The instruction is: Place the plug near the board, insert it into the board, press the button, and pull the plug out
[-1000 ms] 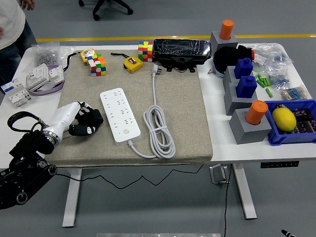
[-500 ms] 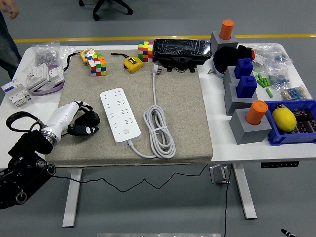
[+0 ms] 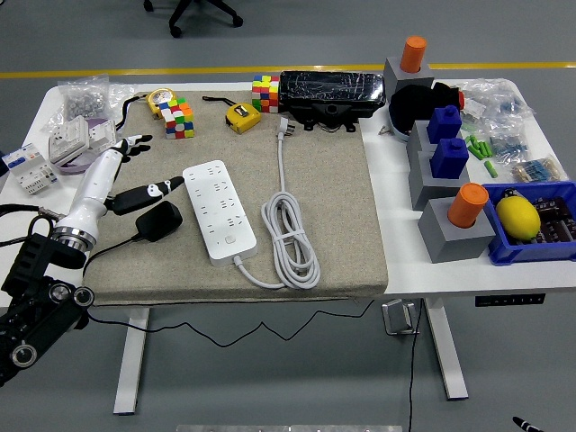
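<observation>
A white power strip point(image 3: 219, 210) lies on the grey mat point(image 3: 333, 198), its button near the front end. Its own white cord point(image 3: 290, 241) is coiled to its right, with the white plug point(image 3: 285, 126) lying farther back. A black plug adapter point(image 3: 158, 221) lies on the mat just left of the strip, and its thin black cable runs off the front edge. My left hand point(image 3: 147, 168) hovers behind and left of the adapter, apart from it, with its fingers point(image 3: 155, 190) spread and holding nothing.
Rubik's cubes point(image 3: 177, 118), a yellow tape measure point(image 3: 241, 117) and a black wrapped box point(image 3: 330, 93) stand at the back. White modules point(image 3: 79, 138) sit at the left. Grey blocks with orange and blue pegs point(image 3: 447, 171) and a blue bin point(image 3: 533, 225) with a lemon stand at the right.
My left hand let go of the black adapter, which now lies beside the strip, and has opened and moved away toward the back. The person at the top left has left the view.
</observation>
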